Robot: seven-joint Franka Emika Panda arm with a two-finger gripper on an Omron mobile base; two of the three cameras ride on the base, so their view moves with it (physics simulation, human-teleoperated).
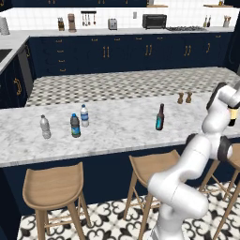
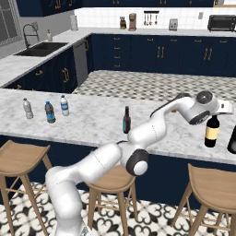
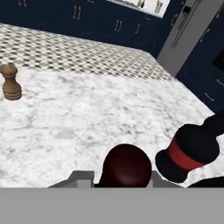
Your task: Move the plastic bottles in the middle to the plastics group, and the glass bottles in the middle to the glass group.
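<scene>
A: Where is the black wine bottle [image 2: 212, 131]?
B: Upright on the marble counter [image 2: 92, 122], at 6 o'clock just below the gripper [image 2: 225, 107]. The brown pepper mill [image 2: 126, 120] stands well apart at 9 o'clock.
A: Jaws?
B: Apart or together cannot be told.

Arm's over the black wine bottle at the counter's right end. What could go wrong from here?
The gripper sits at the black wine bottle's top, jaw state unclear; pulling away could tip it.
A black red-banded object stands close beside it and could get knocked.
The bottle stands well apart from the stubby brown pepper mills, possibly short of its group.
</scene>
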